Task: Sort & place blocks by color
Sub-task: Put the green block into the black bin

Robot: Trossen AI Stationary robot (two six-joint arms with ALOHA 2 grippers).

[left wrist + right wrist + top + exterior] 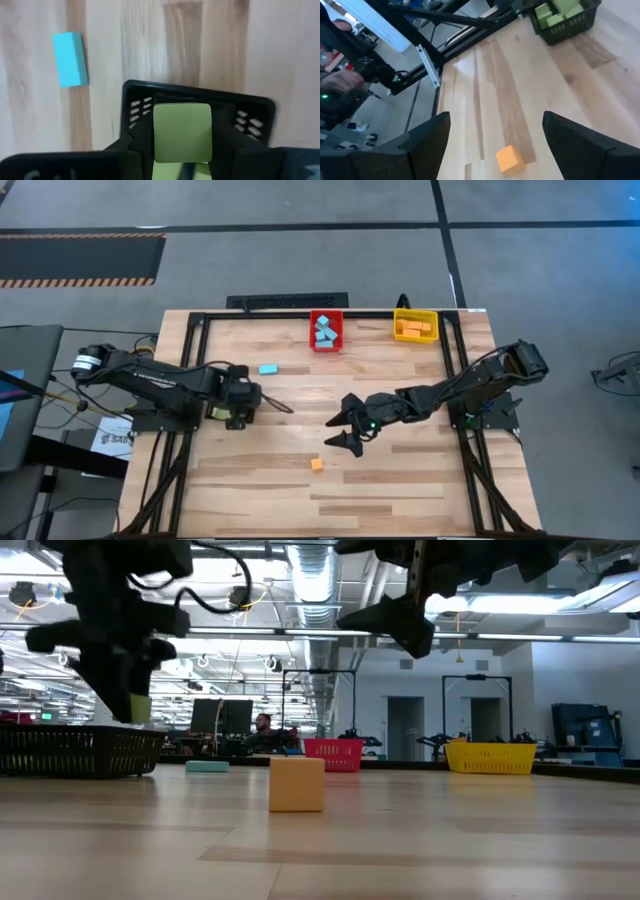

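Note:
My left gripper (238, 408) hangs over the black bin (219, 414) at the table's left side, shut on a green block (182, 131). My right gripper (336, 430) is open near the table's middle, raised above the wood. An orange cube (316, 464) rests flat on the table just nearer than it, and in the right wrist view the orange cube (510, 159) lies between the spread fingers, farther off. A light blue bar (268, 369) lies flat beyond the left gripper. Green blocks (559, 11) fill the black bin. My left gripper pinches the green block between its two fingers, by two opposite sides (159, 137). The fingers come from above, pointing down. In the low view the block (140, 708) hangs lifted clear, above the black bin's rim (80, 734).
A red bin (325, 330) with light blue blocks and a yellow bin (414, 326) with orange blocks stand at the far edge. A black metal frame (452, 360) borders the table's left, right and far sides. Bare wood stretches across the near half around the orange cube.

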